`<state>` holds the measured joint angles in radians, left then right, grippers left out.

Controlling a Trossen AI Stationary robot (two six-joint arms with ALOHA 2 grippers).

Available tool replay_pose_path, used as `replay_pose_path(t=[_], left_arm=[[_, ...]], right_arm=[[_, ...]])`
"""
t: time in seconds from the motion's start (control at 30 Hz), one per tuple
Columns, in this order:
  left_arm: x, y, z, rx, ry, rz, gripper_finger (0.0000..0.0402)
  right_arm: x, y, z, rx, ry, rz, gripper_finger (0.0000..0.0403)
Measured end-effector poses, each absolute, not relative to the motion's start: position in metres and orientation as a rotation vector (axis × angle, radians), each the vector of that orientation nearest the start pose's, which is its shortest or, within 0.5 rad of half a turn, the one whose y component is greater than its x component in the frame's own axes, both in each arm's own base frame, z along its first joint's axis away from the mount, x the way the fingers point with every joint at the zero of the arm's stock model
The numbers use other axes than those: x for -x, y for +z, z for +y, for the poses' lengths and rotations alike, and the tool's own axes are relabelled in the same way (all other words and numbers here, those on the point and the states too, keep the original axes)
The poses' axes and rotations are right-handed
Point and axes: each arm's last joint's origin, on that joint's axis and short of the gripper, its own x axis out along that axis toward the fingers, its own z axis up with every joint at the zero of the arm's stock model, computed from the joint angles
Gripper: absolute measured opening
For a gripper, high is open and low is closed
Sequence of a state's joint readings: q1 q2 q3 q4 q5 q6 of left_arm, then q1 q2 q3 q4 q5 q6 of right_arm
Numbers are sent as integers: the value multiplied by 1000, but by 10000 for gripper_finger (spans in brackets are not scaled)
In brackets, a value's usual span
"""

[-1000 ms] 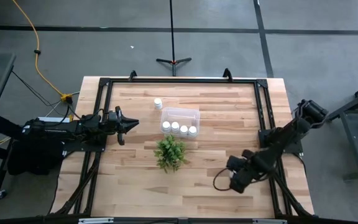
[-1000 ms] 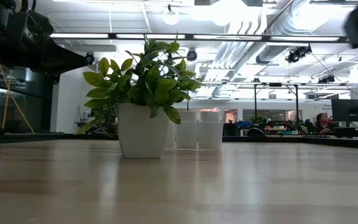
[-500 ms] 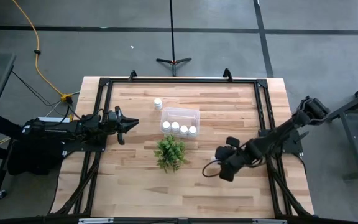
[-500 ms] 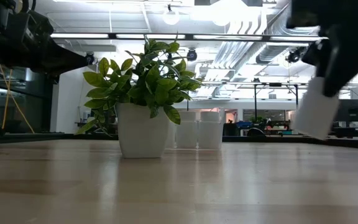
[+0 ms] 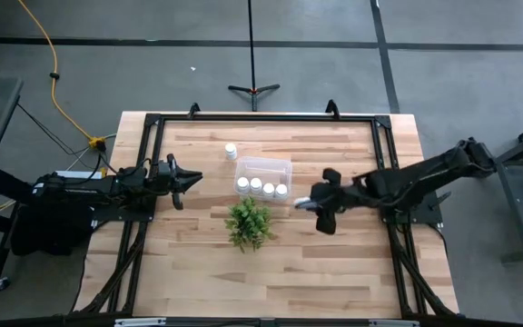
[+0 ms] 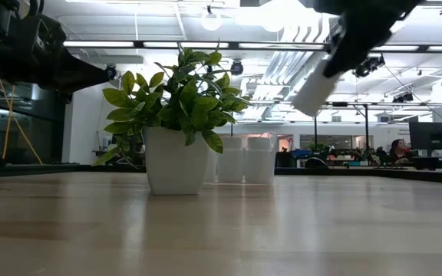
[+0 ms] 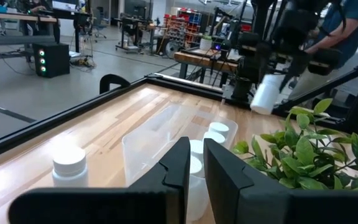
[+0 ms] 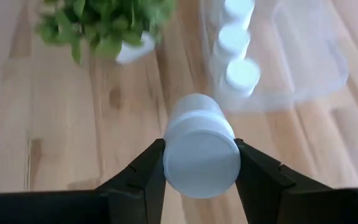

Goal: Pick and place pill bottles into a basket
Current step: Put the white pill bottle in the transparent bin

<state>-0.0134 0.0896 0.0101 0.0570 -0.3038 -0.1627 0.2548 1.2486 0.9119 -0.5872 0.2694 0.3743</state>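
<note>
High view: right tool clamped on a small white cylindrical pill bottle, raised above the desk.
Bottle sits at three o'clock of the clear rectangular plastic basket, which holds four white bottles; another stands at ten o'clock. Left tool waits at nine o'clock, fingers nearly together, empty.

Two dark, jointed arms, each ending in matte black angular fingers with flat inner faces
</note>
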Motion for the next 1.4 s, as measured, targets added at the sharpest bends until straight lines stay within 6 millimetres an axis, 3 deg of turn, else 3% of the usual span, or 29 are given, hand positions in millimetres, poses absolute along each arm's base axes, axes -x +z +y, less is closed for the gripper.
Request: replay_pose_path(t=[0.63,1.07,1.4], left_arm=[[-101,166,8,178,330,-10,83],[-101,166,9,183,339,-13,83],[-101,166,9,183,345,-14,83]], right_arm=[[-261,277,-33,-201,-130,602,148],[-265,300,-73,-247,-302,318,148],[-266,322,-87,-288,-401,54,148]])
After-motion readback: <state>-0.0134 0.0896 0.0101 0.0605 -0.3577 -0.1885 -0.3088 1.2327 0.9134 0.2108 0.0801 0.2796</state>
